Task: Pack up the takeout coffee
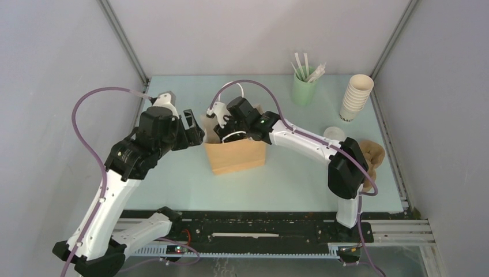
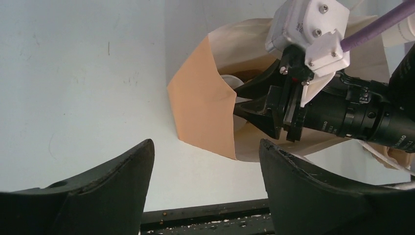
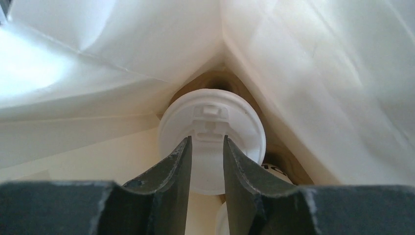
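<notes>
The brown paper bag (image 1: pixel 236 157) stands open at the table's middle. My right gripper (image 1: pixel 228 130) reaches down into it. In the right wrist view its jaws (image 3: pixel 206 138) stand a little apart just above the round white lid (image 3: pixel 211 115) of a takeout coffee cup at the bag's bottom, gripping nothing. A bit of cream cup with dark print (image 3: pixel 274 170) shows beside that lid. My left gripper (image 1: pixel 193 130) hovers wide open at the bag's left side (image 2: pixel 205 107), empty (image 2: pixel 205 142). The left wrist view shows the right gripper's black fingers (image 2: pixel 254 100) inside the bag mouth.
A green cup of white sticks (image 1: pixel 304 86) and a tall stack of lidless cream cups (image 1: pixel 356 97) stand at the back right. A loose white lid (image 1: pixel 334 134) and a brown crumpled thing (image 1: pixel 372 156) lie by the right arm. A black rail (image 1: pixel 242 222) runs along the near edge.
</notes>
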Robot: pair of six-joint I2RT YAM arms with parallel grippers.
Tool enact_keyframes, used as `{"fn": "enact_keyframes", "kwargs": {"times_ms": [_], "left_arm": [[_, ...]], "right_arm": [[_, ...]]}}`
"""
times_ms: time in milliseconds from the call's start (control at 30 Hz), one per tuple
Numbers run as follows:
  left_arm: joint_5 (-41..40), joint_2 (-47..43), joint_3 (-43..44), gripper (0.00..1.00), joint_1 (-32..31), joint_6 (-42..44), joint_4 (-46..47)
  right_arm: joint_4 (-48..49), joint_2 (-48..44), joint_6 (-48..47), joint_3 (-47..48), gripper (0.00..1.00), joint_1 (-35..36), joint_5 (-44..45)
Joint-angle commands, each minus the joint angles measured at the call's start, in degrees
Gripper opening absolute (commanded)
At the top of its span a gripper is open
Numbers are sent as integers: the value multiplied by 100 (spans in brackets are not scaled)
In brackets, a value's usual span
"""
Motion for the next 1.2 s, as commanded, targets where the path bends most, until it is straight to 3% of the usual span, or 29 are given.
{"fn": "enact_keyframes", "kwargs": {"times_ms": [0,300,567,800,1167], "left_arm": [[156,-101,-83,83,80,-76,191],[37,-58,-61,75,187,-74,18],[-33,-333,-67,76,308,71,-343],[-168,-665,-99,77,353,117,-581],[-283,-1039,-171,78,380,133,-792]], "right_arm": [[136,-336,59,4,38,-118,-70],[-152,345,-141,594,30,-50,288],[-533,916,-108,1031,29,155,848],[-850,1603,-43,1273,27,253,833],[-1292,1858,432,1335,23,297,771]]}}
